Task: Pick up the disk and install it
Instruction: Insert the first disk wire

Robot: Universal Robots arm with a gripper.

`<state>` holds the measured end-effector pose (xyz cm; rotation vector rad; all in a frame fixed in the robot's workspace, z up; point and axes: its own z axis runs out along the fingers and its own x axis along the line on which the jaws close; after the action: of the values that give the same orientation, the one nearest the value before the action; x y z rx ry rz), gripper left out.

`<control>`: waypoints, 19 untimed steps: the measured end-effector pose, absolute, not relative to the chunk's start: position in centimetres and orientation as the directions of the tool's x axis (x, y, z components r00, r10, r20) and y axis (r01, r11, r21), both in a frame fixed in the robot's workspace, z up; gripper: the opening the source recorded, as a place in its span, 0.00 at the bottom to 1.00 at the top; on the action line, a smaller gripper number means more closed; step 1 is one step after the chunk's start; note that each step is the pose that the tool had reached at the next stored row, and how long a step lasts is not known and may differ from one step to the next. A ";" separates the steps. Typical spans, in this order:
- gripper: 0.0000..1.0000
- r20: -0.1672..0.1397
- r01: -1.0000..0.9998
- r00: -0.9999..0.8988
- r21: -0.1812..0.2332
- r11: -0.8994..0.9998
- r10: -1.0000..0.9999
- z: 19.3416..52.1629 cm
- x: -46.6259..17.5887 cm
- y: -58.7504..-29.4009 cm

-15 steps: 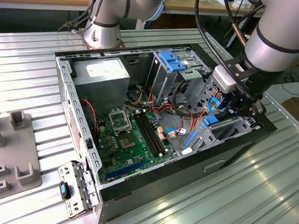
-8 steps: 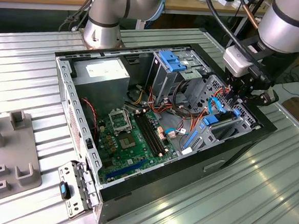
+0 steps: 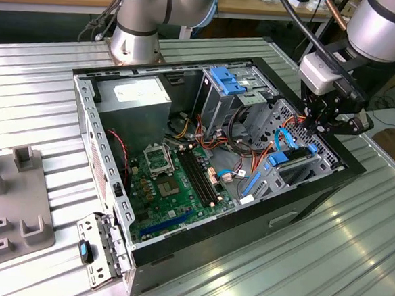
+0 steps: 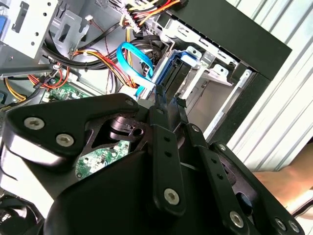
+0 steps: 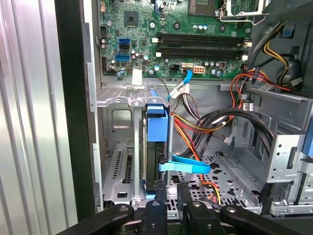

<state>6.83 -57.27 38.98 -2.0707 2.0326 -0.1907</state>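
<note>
Jaws narrow, nearly together, tips just over disk (image 5: 157,147) end. Disk stands on edge in drive cage (image 5: 115,161) slot, blue cable (image 5: 183,166) touching it. Cage at corner of open PC case (image 3: 84,113), w/ mobo (image 5: 146,29) inside; case on table (image 3: 311,264).

Blue plastic, smooth and slightly shiny, caps the disk (image 5: 157,152), with a dark metal edge below it. The bay (image 5: 115,166) beside it is dull grey sheet metal, punched with holes. The gripper (image 4: 166,100) is matt black with bright steel screw heads. The table (image 3: 338,266) is ribbed, glossy metal, and the case (image 3: 246,226) wall is matt black.
</note>
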 end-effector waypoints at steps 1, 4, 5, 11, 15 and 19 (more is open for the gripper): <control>0.24 -0.070 -0.967 0.028 -0.255 -0.009 -0.997 39.0 6.8 -57.3; 0.24 -0.070 -0.967 0.028 -0.255 -0.009 -0.997 39.2 6.8 -57.3; 0.24 -0.070 -0.967 0.028 -0.255 -0.009 -0.997 39.2 6.8 -57.3; 0.24 -0.070 -0.967 0.028 -0.255 -0.009 -0.997 39.2 6.8 -57.3; 0.24 -0.070 -0.967 0.028 -0.255 -0.009 -0.997 39.2 6.8 -57.3; 0.24 -0.070 -0.967 0.028 -0.255 -0.009 -0.997 39.2 7.4 -57.3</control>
<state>7.36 -57.27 39.23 -2.0709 2.0325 -0.1907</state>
